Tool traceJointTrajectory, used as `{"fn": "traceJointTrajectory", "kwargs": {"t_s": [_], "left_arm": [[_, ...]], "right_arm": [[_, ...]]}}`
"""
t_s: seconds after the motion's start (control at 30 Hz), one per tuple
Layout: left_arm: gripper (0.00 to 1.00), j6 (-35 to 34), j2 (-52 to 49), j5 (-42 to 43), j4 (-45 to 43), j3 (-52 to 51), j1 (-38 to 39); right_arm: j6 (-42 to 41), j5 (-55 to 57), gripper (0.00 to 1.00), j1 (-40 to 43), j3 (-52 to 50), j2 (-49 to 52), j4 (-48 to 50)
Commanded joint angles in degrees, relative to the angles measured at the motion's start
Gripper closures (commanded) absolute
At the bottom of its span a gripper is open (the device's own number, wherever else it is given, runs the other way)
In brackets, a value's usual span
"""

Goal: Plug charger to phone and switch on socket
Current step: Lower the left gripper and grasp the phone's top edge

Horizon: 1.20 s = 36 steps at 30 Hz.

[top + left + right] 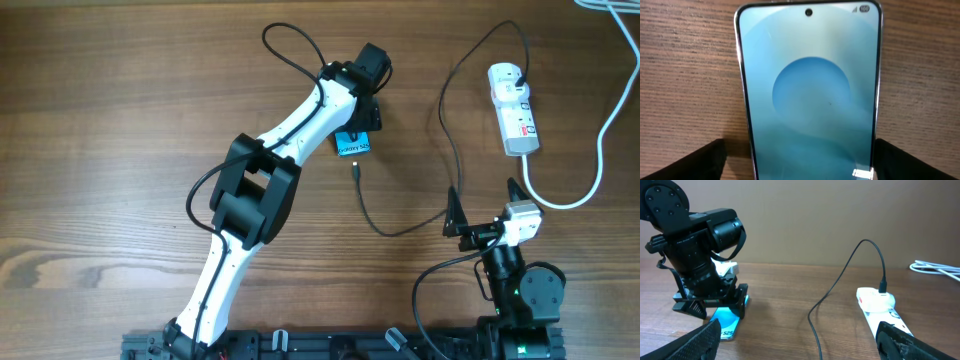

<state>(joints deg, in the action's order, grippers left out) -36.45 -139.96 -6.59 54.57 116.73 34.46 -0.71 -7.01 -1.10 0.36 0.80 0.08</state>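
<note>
The phone (352,146) lies flat on the table with its light blue screen up, and it fills the left wrist view (810,90). My left gripper (366,118) is down over it, open, with one finger on each side of the phone (799,152); the right finger is at its edge and the left one is a little apart. The charger cable (447,130) runs from the socket (513,108) in a loop to its black tip (357,171), which lies loose just below the phone. My right gripper (487,208) is open and empty, well above the table (797,330), facing the cable (815,322) and the socket (875,302).
The socket's thick white cord (600,150) curves along the right edge of the table. The left arm (290,130) crosses the middle of the table. A black arm cable (290,45) loops behind the left wrist.
</note>
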Motion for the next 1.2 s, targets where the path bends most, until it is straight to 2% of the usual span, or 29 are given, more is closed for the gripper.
{"fn": "traceJointTrajectory", "kwargs": {"t_s": [0.0, 0.13, 0.27, 0.37, 0.43, 0.73, 0.83, 1.07, 1.17], "left_arm": [[0.06, 0.24, -3.3, 1.14, 1.64, -0.59, 0.66], [0.06, 0.24, -3.3, 0.02, 3.21, -0.59, 2.05], [0.03, 0.98, -3.3, -9.25, 4.7, -0.59, 2.82], [0.05, 4.5, -3.3, -5.81, 2.34, -0.59, 2.27], [0.14, 4.46, -3.3, -2.84, 1.14, -0.59, 1.95], [0.12, 4.28, -3.3, -2.82, 1.09, -0.59, 0.94], [0.13, 4.31, -3.3, -0.22, 0.76, -0.59, 0.0], [0.27, 4.33, -3.3, 1.18, 0.44, -0.59, -0.46], [0.25, 4.33, -3.3, 1.18, 0.42, -0.59, -0.46]], "right_arm": [[0.7, 0.74, 0.0, -0.33, -0.07, 0.17, 0.33], [0.66, 0.74, 0.0, -0.33, -0.07, 0.17, 0.33], [0.68, 0.76, 0.0, -0.33, -0.07, 0.17, 0.33], [0.68, 0.76, 0.0, -0.33, -0.07, 0.17, 0.33], [0.68, 0.74, 0.0, -0.33, -0.07, 0.17, 0.33], [0.68, 0.76, 0.01, -0.33, -0.07, 0.17, 0.33], [0.7, 0.76, 0.0, -0.33, -0.07, 0.17, 0.33], [0.68, 0.74, 0.01, -0.33, -0.07, 0.17, 0.33], [0.68, 0.76, 0.0, -0.33, -0.07, 0.17, 0.33]]}}
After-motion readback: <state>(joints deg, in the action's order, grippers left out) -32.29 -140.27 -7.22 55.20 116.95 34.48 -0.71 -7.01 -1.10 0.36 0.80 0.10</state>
